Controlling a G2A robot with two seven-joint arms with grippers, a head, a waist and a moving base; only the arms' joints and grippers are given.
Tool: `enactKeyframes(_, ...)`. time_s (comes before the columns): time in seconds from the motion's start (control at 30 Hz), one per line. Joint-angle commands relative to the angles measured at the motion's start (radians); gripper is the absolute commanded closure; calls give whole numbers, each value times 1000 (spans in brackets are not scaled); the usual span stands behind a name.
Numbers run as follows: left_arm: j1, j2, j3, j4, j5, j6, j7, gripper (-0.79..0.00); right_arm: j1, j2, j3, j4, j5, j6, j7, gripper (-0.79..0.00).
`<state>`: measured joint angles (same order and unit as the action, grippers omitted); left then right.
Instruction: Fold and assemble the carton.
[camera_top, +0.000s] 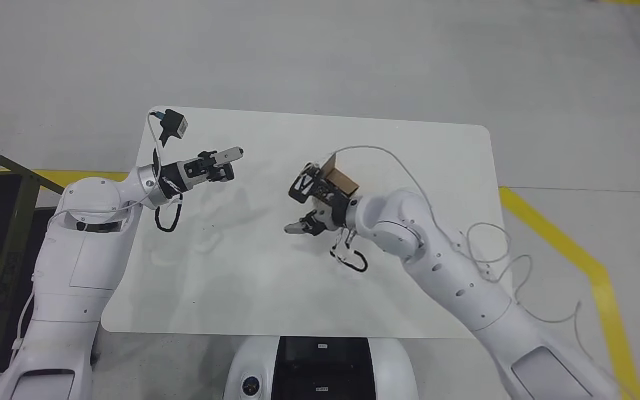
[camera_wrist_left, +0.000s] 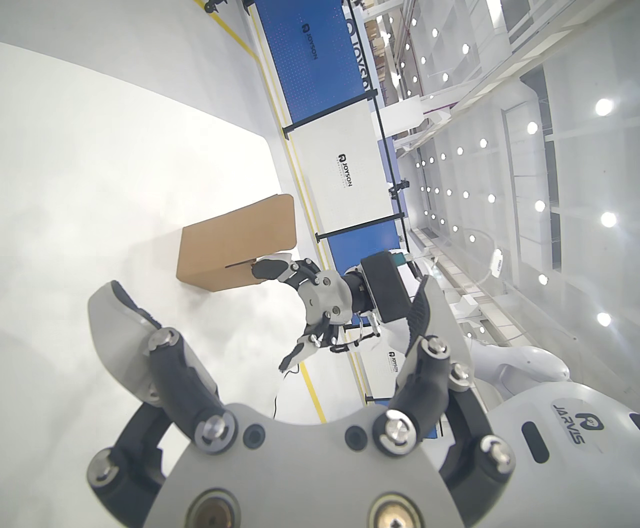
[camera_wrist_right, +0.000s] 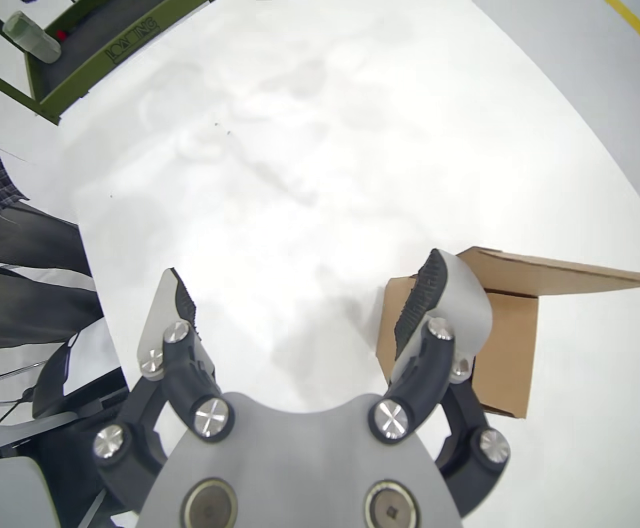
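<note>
The carton (camera_top: 341, 179) stands at 1 o'clock of the table's (camera_top: 430, 160) centre. The right gripper (camera_top: 298, 206), wide, touches it with one finger. The left gripper (camera_top: 228, 163), wide, hangs at 9 o'clock and should brace first.

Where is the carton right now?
In the top view the carton stands near the middle of the white table, just beside the open right gripper, well apart from the left gripper.

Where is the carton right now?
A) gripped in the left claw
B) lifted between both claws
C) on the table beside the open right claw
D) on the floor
C: the carton stands on the table right beside the open right claw; the left claw is open, empty and apart from it.
</note>
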<state>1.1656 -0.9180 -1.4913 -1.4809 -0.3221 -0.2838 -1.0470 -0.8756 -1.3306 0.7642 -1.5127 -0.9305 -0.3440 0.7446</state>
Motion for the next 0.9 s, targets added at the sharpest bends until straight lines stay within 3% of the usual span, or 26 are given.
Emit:
enactKeyframes(0.0,0,0,0,0,0,0,0,-785,-5,3,9,-4,-30,9,2,-785)
enactKeyframes(0.47,0,0,0,0,0,0,0,-785,-84,35,78,-124,-138,8,66,-785)
enactKeyframes(0.87,0,0,0,0,0,0,0,-785,-44,23,47,-25,-229,15,34,-785)
